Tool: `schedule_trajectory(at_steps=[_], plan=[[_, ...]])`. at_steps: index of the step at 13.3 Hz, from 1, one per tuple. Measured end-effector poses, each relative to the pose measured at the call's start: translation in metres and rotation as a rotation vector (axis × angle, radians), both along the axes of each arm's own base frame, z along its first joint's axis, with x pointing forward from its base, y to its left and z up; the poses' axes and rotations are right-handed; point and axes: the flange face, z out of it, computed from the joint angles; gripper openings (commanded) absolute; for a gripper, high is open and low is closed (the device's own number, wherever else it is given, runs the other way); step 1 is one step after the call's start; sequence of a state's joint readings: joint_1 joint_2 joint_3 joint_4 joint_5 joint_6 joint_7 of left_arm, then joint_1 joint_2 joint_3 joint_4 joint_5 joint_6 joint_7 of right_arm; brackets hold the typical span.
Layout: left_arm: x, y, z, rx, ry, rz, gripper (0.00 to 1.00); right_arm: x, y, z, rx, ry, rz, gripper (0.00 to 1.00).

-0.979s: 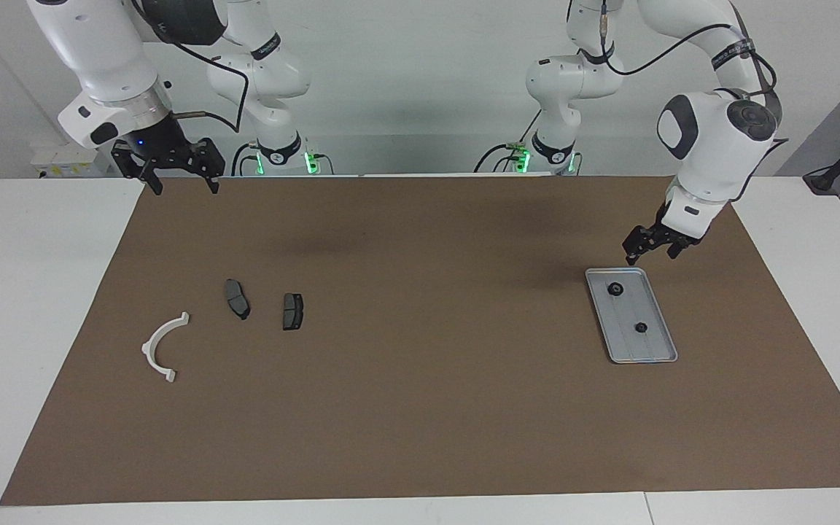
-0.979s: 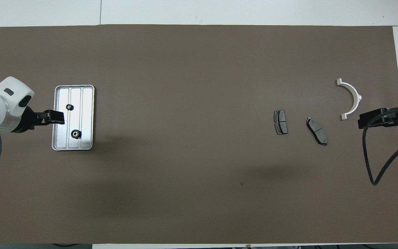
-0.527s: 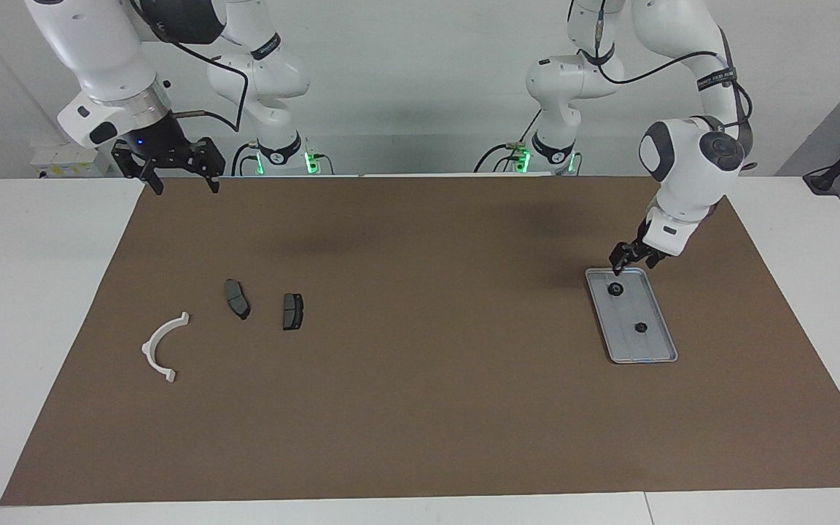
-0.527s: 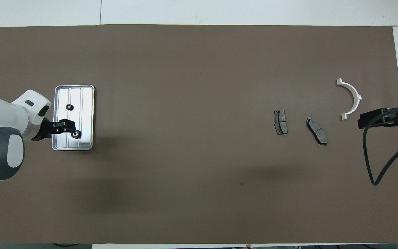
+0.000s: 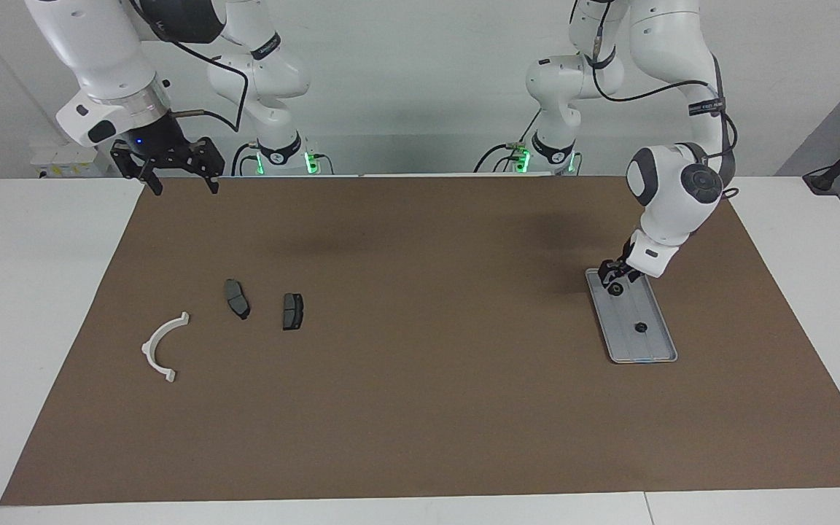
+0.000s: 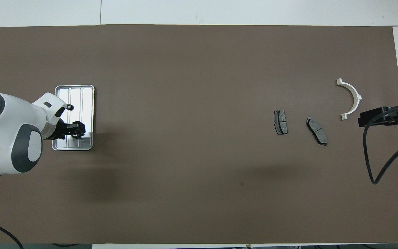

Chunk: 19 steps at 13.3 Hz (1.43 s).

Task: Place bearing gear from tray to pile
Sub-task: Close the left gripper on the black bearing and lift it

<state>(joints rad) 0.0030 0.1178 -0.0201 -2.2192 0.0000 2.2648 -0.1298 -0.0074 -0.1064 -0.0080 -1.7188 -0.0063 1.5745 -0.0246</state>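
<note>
Left end effector (image 5: 615, 279) grip unclear, perhaps touching nearer gear (image 5: 616, 289)

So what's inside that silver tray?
Two small dark bearing gears lie in the tray: one in plain sight, the other nearer the robots, partly covered by the left end effector lowered onto it. Whether it is gripped can't be seen.

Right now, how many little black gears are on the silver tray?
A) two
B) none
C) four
A: the tray holds two gears, one bare at its middle and one nearer the robots, where the left gripper has come down on it.
</note>
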Motion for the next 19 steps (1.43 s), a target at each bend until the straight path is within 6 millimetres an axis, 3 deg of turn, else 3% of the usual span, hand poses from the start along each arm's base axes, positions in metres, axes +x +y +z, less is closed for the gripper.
schedule_trajectory(at_steps=[8, 10, 13, 16, 17, 19], plan=[[0.002, 0.0, -0.016, -0.003, 0.01, -0.033, 0.69, 0.0, -0.01, 0.0, 0.004, -0.002, -0.011, 1.0], [0.002, 0.0, -0.017, -0.003, 0.009, -0.034, 0.62, 0.0, -0.015, 0.0, 0.02, -0.002, -0.014, 1.0], [0.003, 0.0, -0.019, -0.003, 0.008, -0.035, 0.44, 0.0, -0.015, 0.0, 0.024, -0.002, -0.013, 1.0], [0.004, -0.002, -0.018, -0.004, 0.003, -0.038, 0.12, 0.0, -0.014, -0.001, 0.024, -0.001, -0.011, 1.0], [0.004, -0.002, -0.018, -0.004, 0.003, -0.038, 0.07, 0.0, -0.014, -0.001, 0.024, 0.0, -0.011, 1.0], [0.004, -0.002, -0.017, -0.004, 0.005, -0.038, 0.07, 0.0, -0.014, -0.001, 0.024, 0.0, -0.011, 1.0]])
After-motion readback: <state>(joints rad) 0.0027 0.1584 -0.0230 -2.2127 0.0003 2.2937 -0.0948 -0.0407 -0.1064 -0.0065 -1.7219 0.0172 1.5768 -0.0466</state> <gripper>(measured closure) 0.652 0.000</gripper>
